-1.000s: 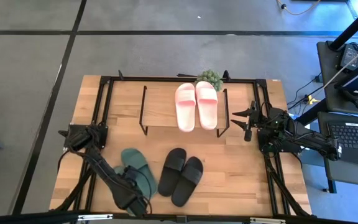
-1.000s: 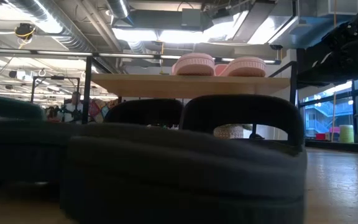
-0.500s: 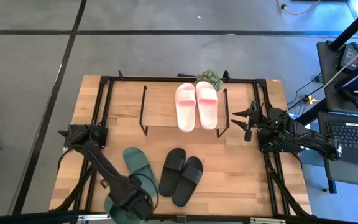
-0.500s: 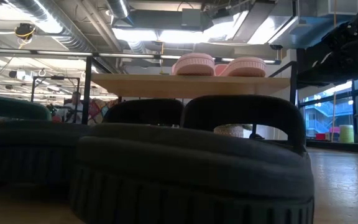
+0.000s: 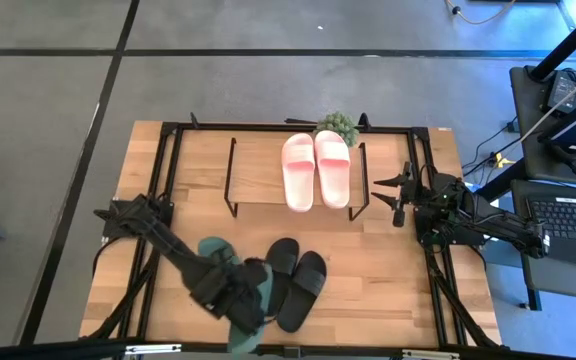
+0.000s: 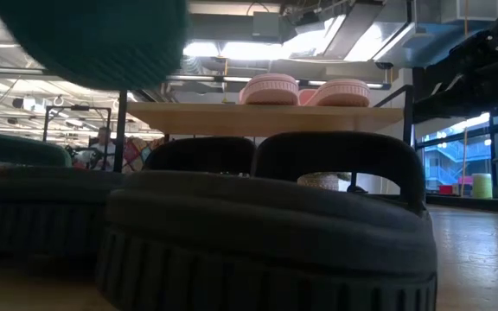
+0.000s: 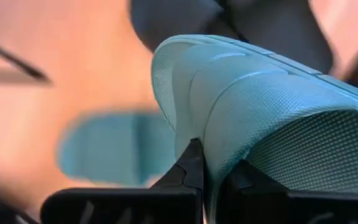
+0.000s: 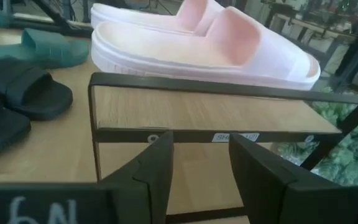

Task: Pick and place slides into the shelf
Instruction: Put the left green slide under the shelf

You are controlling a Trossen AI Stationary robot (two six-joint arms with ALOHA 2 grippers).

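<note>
Dark green rubber slide is clamped in the left gripper's jaws above the table's near edge; the wooden-topped shelf lies far-side ahead. Right gripper jaws apart.

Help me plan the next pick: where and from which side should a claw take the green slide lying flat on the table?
Judging by its pose, the flat green slide lies sole-down, its strap arching over the footbed. Come from above and pinch the strap or a side edge. Its far-left side is open; the left claw, already gripping the other green slide, and the black slides crowd the other side.
</note>
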